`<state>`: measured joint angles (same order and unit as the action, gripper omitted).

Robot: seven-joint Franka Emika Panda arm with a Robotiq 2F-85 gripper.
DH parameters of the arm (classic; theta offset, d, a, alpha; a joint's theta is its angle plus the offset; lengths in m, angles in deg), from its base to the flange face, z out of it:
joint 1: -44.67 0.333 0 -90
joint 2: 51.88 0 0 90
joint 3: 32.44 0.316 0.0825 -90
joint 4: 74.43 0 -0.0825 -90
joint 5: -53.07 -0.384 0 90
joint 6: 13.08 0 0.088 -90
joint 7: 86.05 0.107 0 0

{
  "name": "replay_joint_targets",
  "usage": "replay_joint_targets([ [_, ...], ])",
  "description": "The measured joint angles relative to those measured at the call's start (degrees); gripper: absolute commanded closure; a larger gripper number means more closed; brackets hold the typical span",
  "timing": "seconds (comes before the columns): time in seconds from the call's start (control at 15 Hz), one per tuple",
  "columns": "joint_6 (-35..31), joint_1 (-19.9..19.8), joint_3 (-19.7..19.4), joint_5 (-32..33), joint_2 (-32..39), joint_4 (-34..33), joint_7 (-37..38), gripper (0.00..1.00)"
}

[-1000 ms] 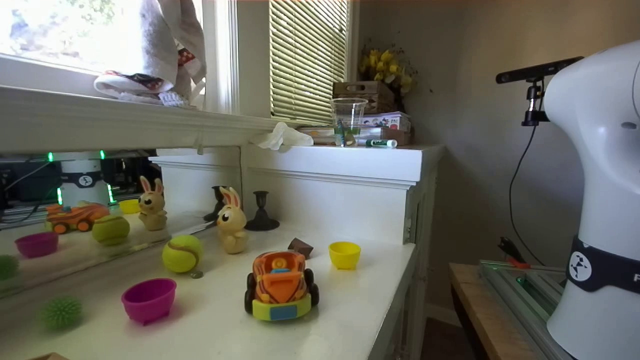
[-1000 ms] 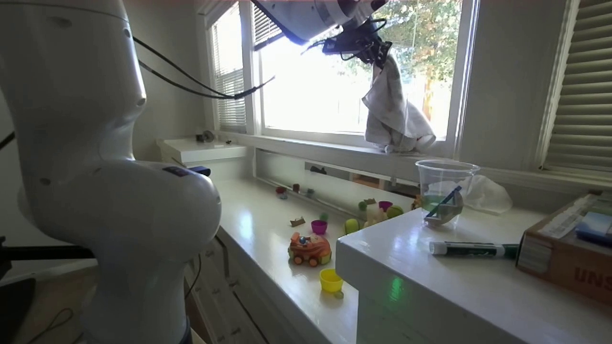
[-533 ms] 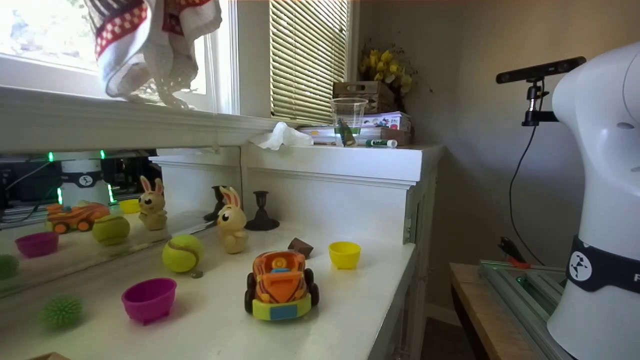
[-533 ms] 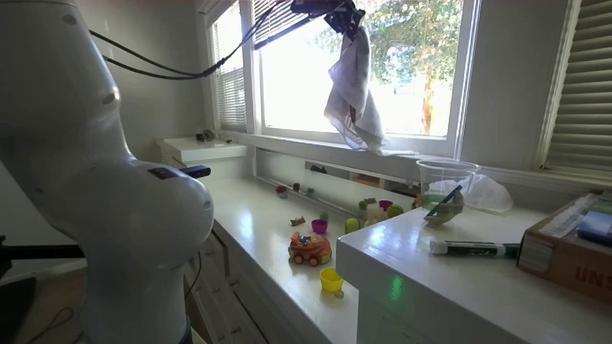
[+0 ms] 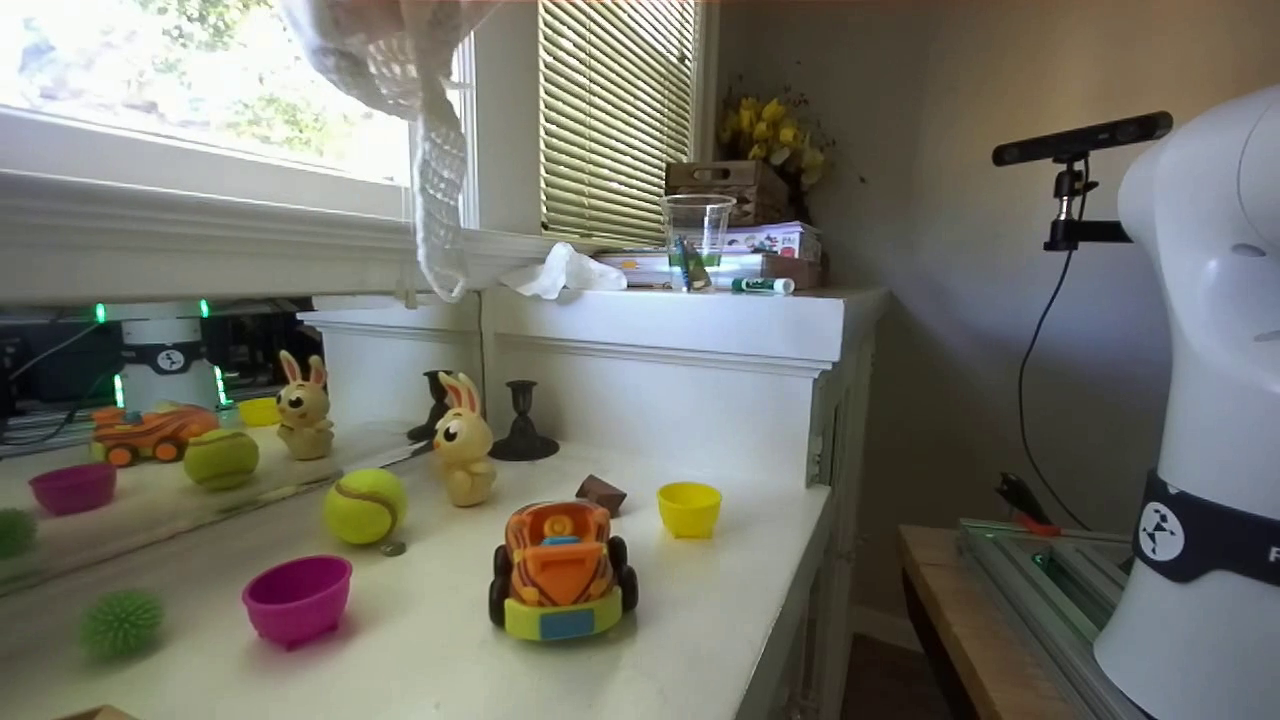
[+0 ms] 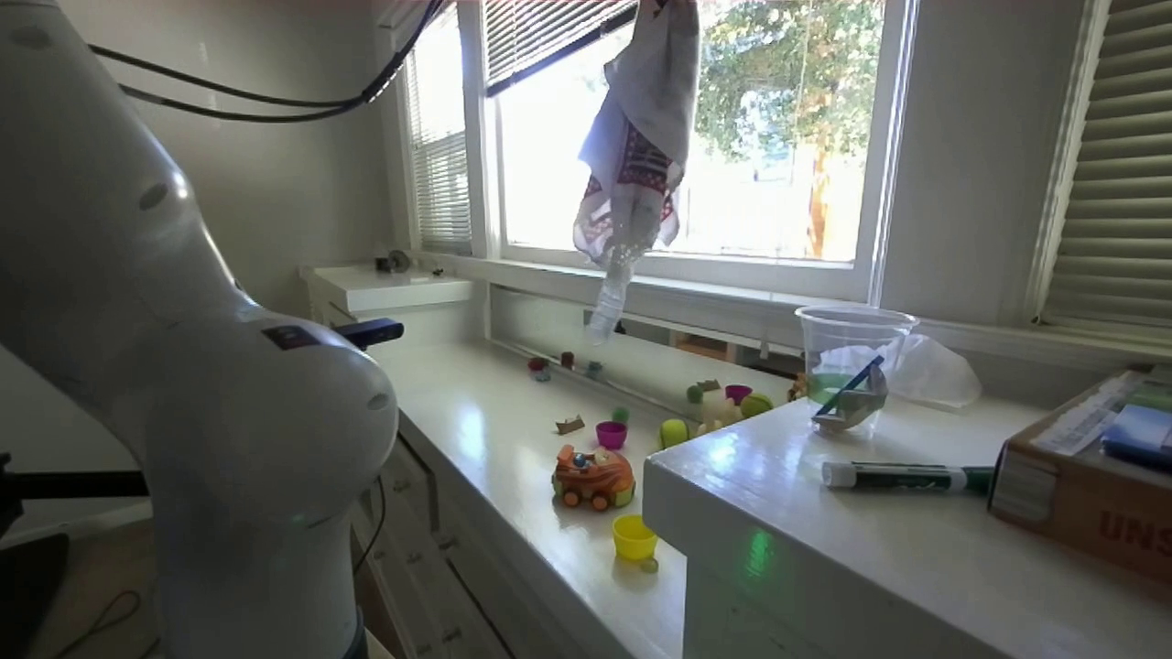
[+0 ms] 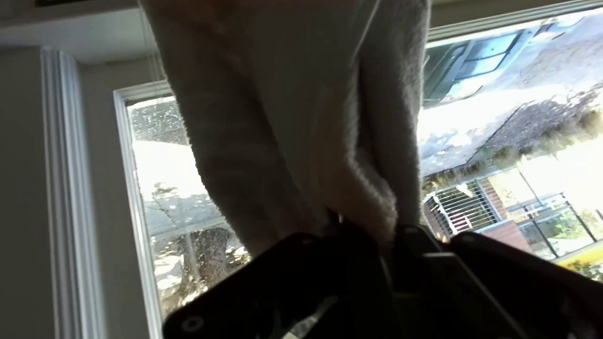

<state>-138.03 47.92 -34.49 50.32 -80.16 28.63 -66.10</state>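
The gripper (image 7: 377, 235) is pinching a white towel (image 6: 650, 101), which is hanging bunched in front of the window (image 6: 787, 220), its loose end dangling past the windowsill (image 6: 760, 289), well above the tabletop (image 5: 420, 665). The step in hand seems to be holding it aloft; the next move is probably calling for a firm pinch, with that end clear of the toy rabbit (image 5: 465, 455).

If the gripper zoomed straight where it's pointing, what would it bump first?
Past the towel the gripper holds, probably the window, though that towel hides the way straight ahead and the depth is unclear.
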Motion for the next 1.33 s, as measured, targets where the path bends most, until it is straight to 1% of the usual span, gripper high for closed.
replay_joint_targets([
  [0.33, 1.36, -9.32, -0.16, 0.42, -0.97, -2.54, 2.52, 0.98],
  [0.53, 1.69, -14.16, -0.83, 0.48, -1.0, -3.35, 4.9, 0.98],
  [0.93, 1.69, -22.25, -2.21, 1.63, -1.21, -4.69, 11.79, 0.98],
  [1.33, 1.69, -29.0, -5.93, 3.91, -1.22, -6.26, 18.46, 0.98],
])
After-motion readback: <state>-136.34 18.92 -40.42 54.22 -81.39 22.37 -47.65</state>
